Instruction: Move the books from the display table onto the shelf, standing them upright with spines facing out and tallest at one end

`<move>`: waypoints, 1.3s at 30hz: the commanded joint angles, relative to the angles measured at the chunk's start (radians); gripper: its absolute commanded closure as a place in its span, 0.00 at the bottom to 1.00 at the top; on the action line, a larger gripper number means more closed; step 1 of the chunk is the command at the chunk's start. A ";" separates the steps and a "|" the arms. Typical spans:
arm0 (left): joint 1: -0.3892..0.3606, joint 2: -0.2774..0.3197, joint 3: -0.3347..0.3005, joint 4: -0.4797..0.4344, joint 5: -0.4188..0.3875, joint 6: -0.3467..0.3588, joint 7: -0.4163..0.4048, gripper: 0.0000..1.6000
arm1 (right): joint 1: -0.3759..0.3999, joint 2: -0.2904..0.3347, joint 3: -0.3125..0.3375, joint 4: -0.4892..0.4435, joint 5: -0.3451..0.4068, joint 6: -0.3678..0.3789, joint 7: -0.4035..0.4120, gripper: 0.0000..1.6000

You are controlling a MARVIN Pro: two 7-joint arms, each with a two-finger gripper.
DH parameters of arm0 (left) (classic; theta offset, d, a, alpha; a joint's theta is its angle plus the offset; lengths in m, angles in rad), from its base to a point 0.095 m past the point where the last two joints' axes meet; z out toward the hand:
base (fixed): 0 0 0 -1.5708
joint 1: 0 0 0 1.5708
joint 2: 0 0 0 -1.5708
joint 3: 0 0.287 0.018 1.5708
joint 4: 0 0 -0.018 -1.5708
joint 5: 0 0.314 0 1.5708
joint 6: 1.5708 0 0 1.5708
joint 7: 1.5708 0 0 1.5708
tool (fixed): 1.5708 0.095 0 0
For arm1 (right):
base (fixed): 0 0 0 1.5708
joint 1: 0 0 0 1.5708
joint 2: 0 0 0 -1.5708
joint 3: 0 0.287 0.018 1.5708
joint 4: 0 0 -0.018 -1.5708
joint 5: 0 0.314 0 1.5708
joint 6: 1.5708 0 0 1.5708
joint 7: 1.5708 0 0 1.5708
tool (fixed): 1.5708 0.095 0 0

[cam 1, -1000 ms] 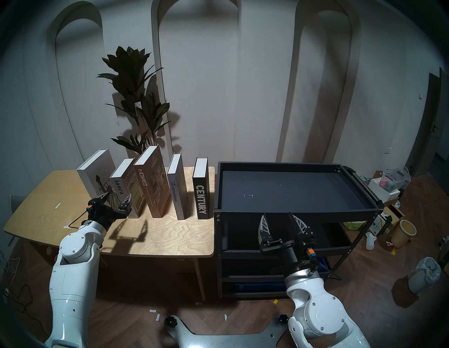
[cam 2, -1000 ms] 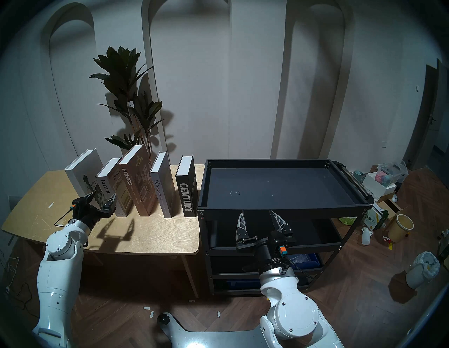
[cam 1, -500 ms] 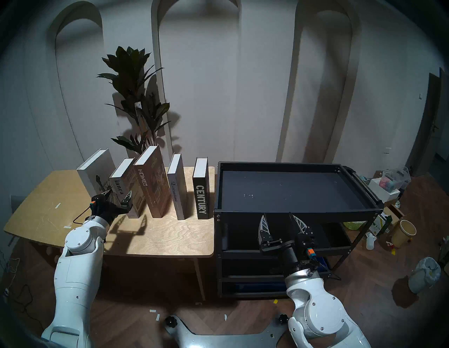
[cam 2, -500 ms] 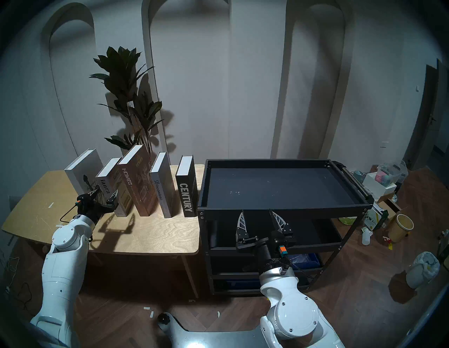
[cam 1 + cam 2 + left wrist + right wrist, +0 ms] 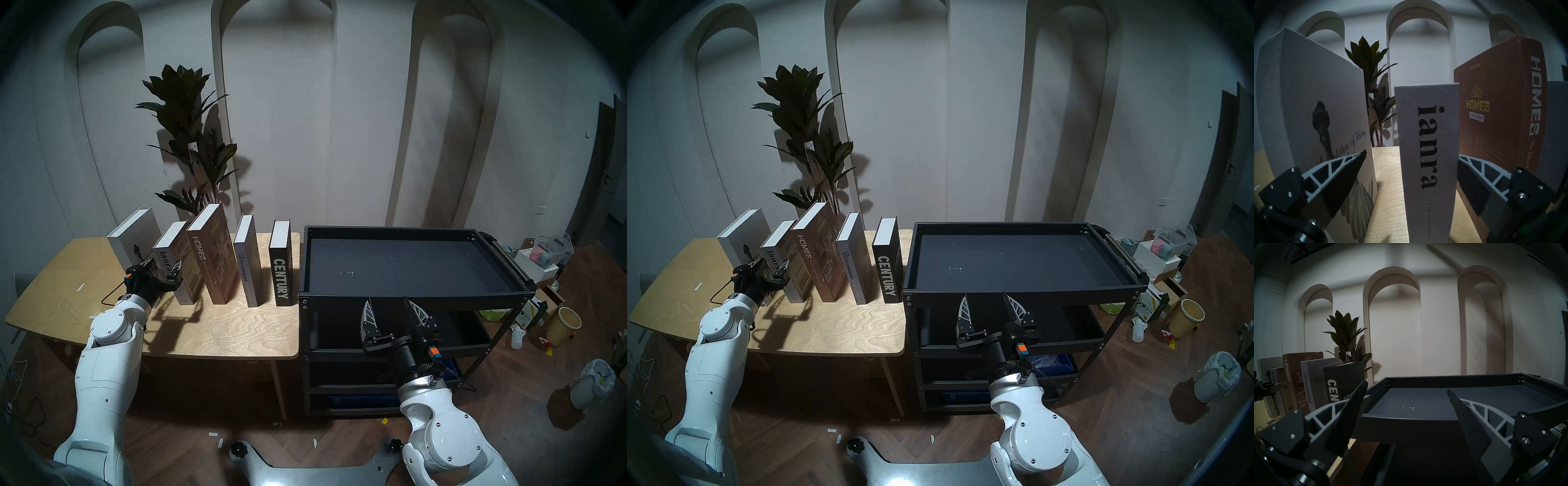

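Your largest pieces are the plywood display table [image 5: 237, 332] and, flush against its right end, the black metal cart [image 5: 410, 291], whose rimmed top tray is bare, so nothing has been shelved yet. All five books stand upright in a loose row across the table, spines toward you: the white Statue of Liberty book [image 5: 130, 237] at the left end, then the grey "ianra" book [image 5: 1427, 152], the brown "HOMES" book [image 5: 210, 258], which rises highest in the row, the grey "Discontent" book [image 5: 247, 264] and the black "CENTURY" book [image 5: 281, 268] next to the cart. The gaps between them are what let a finger slide in on either side. Your left gripper [image 5: 1411, 158] points level at the row, spread wide with the "ianra" spine between its fingers, one in each gap, not clamped; it looks set for a pinch. Your right gripper [image 5: 1407, 390] waits, wide and empty, before the cart's front rim, probably to receive or steady a book.
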 commanded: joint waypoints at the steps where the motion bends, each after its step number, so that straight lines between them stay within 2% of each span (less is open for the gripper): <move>1: -0.073 0.021 0.003 -0.001 0.001 -0.018 -0.007 0.00 | 0.004 0.001 0.000 -0.022 -0.001 -0.005 0.001 0.00; 26: -0.139 0.027 0.052 0.018 0.014 -0.005 -0.007 0.00 | 0.009 0.020 -0.010 -0.022 0.008 -0.006 -0.017 0.00; 27: -0.136 0.026 0.051 0.012 0.013 -0.006 -0.008 0.89 | 0.009 0.021 -0.010 -0.022 0.008 -0.006 -0.018 0.00; 28: -0.132 0.026 0.050 0.007 0.013 -0.006 -0.007 1.00 | 0.009 0.021 -0.010 -0.022 0.009 -0.006 -0.019 0.00; 36: -0.062 0.019 0.030 -0.105 0.007 0.029 0.005 1.00 | 0.011 0.028 -0.013 -0.022 0.012 -0.006 -0.025 0.00; 39: -0.037 0.021 0.025 -0.163 -0.001 0.065 0.000 1.00 | 0.012 0.030 -0.015 -0.022 0.013 -0.006 -0.027 0.00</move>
